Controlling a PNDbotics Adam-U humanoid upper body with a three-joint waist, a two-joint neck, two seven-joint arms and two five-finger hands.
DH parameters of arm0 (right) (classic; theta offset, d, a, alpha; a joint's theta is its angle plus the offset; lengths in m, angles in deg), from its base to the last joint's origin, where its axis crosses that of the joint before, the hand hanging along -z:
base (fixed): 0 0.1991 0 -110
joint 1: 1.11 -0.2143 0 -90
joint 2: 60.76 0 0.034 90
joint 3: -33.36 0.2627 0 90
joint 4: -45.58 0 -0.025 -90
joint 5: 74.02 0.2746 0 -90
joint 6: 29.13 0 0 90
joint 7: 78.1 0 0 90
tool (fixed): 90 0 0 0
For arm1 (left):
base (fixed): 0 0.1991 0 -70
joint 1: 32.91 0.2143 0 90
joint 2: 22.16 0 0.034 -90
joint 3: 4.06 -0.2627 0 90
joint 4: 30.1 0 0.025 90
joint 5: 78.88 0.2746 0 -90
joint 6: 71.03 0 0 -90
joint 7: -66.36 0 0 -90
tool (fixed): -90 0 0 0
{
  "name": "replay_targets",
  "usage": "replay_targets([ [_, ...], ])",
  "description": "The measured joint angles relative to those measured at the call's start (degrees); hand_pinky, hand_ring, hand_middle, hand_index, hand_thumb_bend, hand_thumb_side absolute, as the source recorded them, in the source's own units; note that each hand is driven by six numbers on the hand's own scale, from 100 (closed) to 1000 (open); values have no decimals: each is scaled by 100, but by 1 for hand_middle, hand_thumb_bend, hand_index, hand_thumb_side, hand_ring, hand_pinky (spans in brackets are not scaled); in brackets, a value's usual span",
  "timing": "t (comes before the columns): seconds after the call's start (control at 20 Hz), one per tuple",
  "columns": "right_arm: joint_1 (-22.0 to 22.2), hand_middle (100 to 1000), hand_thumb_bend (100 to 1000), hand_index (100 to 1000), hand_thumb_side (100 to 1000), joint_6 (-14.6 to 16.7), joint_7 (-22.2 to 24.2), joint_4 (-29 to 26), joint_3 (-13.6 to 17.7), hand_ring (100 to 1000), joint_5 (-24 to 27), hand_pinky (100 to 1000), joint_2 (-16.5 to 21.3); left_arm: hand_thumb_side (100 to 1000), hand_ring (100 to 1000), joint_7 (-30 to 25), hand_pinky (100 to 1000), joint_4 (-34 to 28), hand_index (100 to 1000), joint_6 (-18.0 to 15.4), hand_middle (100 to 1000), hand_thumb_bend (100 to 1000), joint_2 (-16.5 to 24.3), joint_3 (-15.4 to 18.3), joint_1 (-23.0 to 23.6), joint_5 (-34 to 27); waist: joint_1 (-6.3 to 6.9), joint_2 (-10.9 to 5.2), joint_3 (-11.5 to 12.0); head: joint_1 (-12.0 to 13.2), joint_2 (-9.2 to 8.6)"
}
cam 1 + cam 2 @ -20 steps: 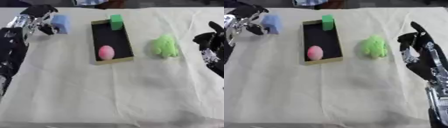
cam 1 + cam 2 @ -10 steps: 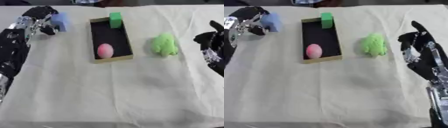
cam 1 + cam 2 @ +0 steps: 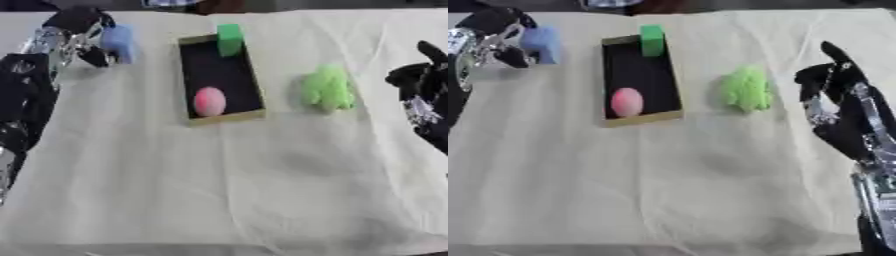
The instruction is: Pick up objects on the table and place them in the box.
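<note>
- While one blue object (image 3: 118, 42) sits pinched in the curled left hand (image 3: 77, 35) at ten o'clock, one box (image 3: 219, 80) holds one pink ball (image 3: 209, 101) and one green block (image 3: 229, 39).
- One green toy (image 3: 328, 90) lies on the surface (image 3: 227, 190) at three o'clock.
- Right hand (image 3: 837, 95) hovers beside it, fingers relaxed, holding nothing.

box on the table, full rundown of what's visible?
The box is a shallow, open-topped rectangular tray with tan, cardboard-looking walls and a black floor. It lies flat on the cream cloth, long axis running away from the robot, slightly askew. A pink ball lies inside near the close end; a green block stands at the far end. No robot hand touches it.
</note>
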Motion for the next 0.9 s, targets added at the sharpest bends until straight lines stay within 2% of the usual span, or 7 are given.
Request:
replay_targets([
  [0.55, 45, 668, 100, 996, 478, -12, -3, -5, 2, 733, -12, 803, -13, 248, 647, -802, 737, -1467, 772, -928, 663, 273, 70, -801, 89, -878, 3, -7, -11, -116, 0],
  [0.75, 45, 668, 100, 996, 478, -12, -2, -5, 2, 733, -22, 803, -36, 242, 647, -1058, 737, -1628, 775, -1071, 664, 258, -104, -1031, 94, -1004, 3, -7, -31, -145, 0],
  [0.9, 45, 668, 100, 996, 478, -12, 0, -5, 2, 733, -24, 803, -48, 237, 647, -1037, 737, -1623, 776, -1060, 663, 256, -281, -1108, 94, -1003, 3, -7, -33, -152, 0],
])
